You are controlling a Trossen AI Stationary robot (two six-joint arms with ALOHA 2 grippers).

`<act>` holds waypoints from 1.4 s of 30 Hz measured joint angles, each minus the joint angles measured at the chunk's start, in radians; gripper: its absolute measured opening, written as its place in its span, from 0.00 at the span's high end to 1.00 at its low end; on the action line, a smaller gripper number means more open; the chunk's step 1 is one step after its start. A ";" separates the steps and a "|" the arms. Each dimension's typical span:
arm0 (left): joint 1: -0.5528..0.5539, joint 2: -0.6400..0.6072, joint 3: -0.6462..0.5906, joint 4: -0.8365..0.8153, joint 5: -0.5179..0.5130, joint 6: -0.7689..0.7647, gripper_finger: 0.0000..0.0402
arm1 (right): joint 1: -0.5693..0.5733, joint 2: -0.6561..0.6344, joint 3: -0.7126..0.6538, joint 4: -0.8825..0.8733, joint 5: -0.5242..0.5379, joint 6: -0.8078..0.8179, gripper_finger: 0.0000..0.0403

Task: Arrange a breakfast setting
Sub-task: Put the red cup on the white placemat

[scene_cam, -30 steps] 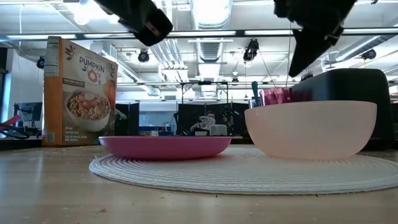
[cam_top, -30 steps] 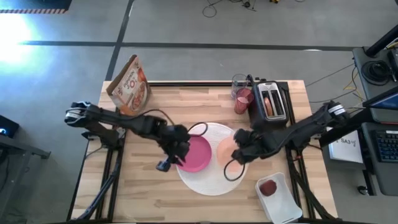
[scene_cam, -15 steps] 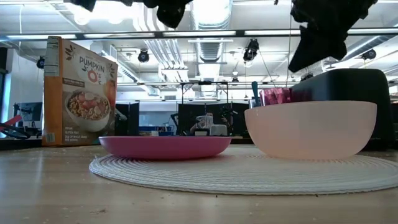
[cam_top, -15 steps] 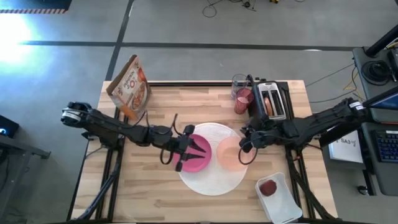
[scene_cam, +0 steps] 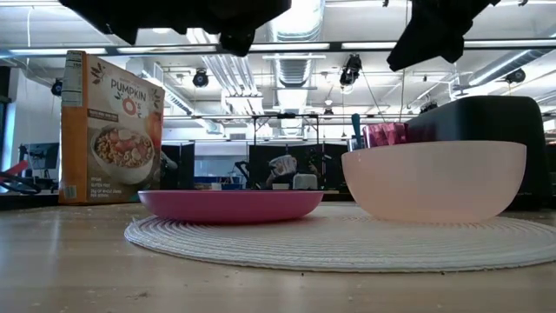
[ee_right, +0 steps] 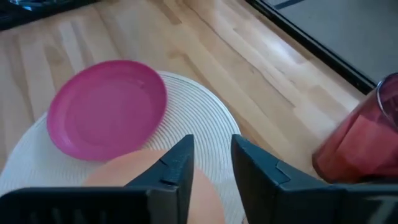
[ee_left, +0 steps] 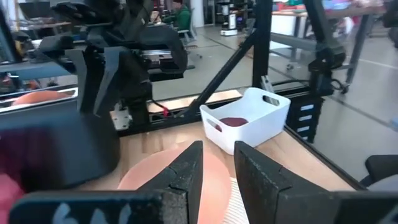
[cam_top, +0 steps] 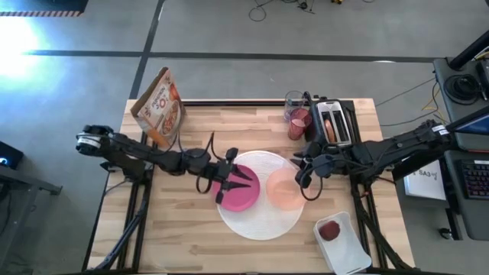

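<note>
The large white round disc (cam_top: 260, 218) lies mid-table. On it rest the magenta plate (cam_top: 241, 192) at the left and the peach bowl (cam_top: 284, 191) at the right; both also show in the low view, the plate (scene_cam: 230, 205) and the bowl (scene_cam: 434, 178). My left gripper (cam_top: 244, 180) hovers open above the plate, lying level and pointing toward the table's right. My right gripper (cam_top: 301, 174) hovers open above the bowl's far right rim. The pink tumbler (cam_top: 299, 122), the bagel (cam_top: 329, 128) in the toaster, the cereal box (cam_top: 159, 107) and the red fruit (cam_top: 330, 229) stand apart.
The black toaster (cam_top: 333, 126) stands at the far right beside the tumbler. The white rectangular tray (cam_top: 342, 243) with the fruit sits at the near right corner. The cereal box stands at the far left corner. Bare wood shows along the near left.
My left gripper has risen from beside the plate's near left edge, swung up to level and gone toward the table's right, over the plate. My right gripper has risen above the bowl's far right rim. Plate and bowl have stayed put.
</note>
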 joint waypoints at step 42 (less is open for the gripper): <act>0.226 0.011 0.086 -0.013 0.511 0.006 0.59 | -0.468 0.081 0.166 -0.296 -0.107 -0.255 0.46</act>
